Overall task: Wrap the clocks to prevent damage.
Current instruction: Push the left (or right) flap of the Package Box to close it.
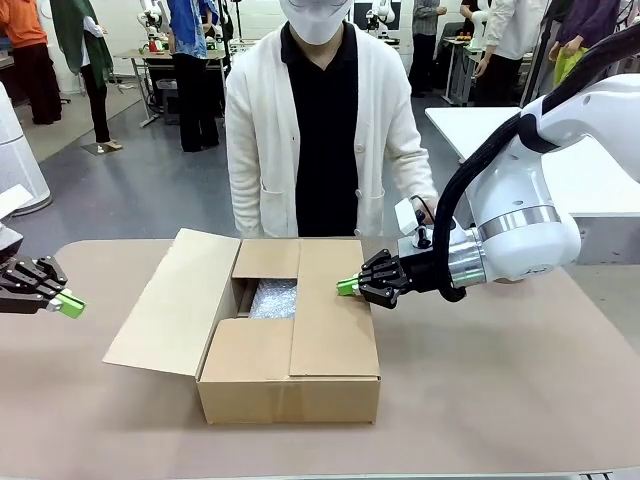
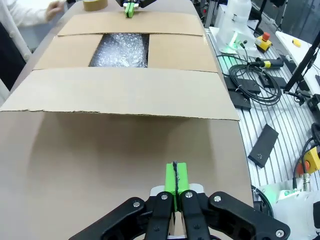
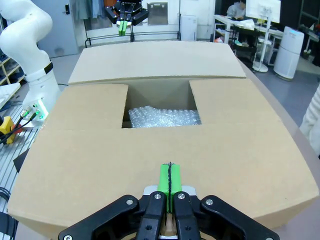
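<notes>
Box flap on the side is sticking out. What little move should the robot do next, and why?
Probably the left gripper, shut and waiting beside the open flap, should nudge that flap up and over. The other three flaps lie folded in, the shut right gripper sits over one, and the bubble-wrap bundle shows through the gap.

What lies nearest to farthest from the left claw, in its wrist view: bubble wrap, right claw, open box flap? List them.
1. Open box flap, just ahead of the left claw.
2. Bubble wrap, in the middle opening.
3. Right claw, at the far edge.
</notes>
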Tool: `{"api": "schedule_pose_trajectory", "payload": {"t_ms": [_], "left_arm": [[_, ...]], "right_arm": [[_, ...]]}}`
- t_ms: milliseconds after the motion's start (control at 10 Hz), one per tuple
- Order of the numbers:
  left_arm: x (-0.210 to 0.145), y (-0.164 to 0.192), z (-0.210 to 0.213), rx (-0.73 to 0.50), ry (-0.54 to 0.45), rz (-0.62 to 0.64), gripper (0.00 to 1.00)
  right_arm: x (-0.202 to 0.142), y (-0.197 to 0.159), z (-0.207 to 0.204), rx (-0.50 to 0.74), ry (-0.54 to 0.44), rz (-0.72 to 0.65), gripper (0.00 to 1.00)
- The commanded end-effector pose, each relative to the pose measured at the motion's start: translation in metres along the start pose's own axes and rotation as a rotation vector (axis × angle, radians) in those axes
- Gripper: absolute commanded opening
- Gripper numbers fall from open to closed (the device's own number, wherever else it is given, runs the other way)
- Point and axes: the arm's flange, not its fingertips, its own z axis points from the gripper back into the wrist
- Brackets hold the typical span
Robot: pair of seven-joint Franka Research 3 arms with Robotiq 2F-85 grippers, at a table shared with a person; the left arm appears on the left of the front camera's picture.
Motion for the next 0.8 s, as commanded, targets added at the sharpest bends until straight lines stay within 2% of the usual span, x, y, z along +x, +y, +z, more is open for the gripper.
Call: {"api": "schedule_pose_trajectory", "payload": {"t_ms": [0,200,500,700], "left_arm": [[-0.001,0.002,-0.005,-0.003,0.002,-0.001,0.00],[-0.023,0.040,-0.032,-0.063,-0.091,-0.085,0.00],[-0.050,0.050,-0.060,-0.019,-0.154,-0.143,0.00],[-0.055,0.066,-0.071,-0.038,-0.200,-0.145,0.00]], "right_arm": [[-0.006,0.001,-0.003,-0.001,0.010,-0.011,0.01],[-0.006,0.001,-0.003,-0.001,0.010,-0.011,0.01],[-0.006,0.001,-0.003,-0.001,0.010,-0.011,0.01],[-0.006,0.001,-0.003,-0.001,0.010,-0.011,0.01]]}}
